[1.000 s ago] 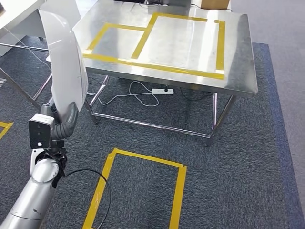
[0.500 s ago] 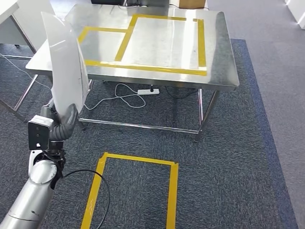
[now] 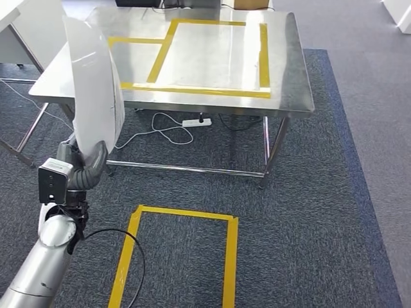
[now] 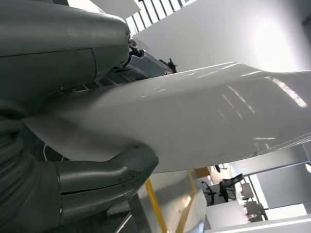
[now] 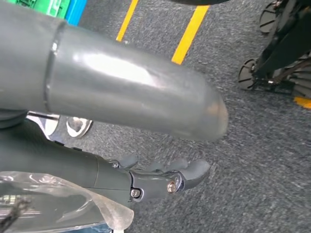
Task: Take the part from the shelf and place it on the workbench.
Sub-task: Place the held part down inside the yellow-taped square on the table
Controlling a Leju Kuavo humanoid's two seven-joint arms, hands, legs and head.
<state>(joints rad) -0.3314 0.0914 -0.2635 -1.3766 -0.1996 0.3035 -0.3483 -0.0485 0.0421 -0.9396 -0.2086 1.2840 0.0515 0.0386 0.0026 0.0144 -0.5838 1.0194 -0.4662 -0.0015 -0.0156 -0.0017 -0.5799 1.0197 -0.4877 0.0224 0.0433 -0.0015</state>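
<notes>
- Your left hand [image 3: 85, 168] holds the white part [image 3: 94, 90] upright, at nine o'clock.
- Your right hand [image 5: 157, 179] hangs empty, fingers apart.
- Carrying step: the surface [image 3: 291, 77] lies at twelve; approach next, then lower the part.

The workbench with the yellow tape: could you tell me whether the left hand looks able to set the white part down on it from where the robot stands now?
Probably not yet. The left hand holds the white part upright, near the workbench's corner but seemingly short of it, with carpet between robot and bench.
</notes>
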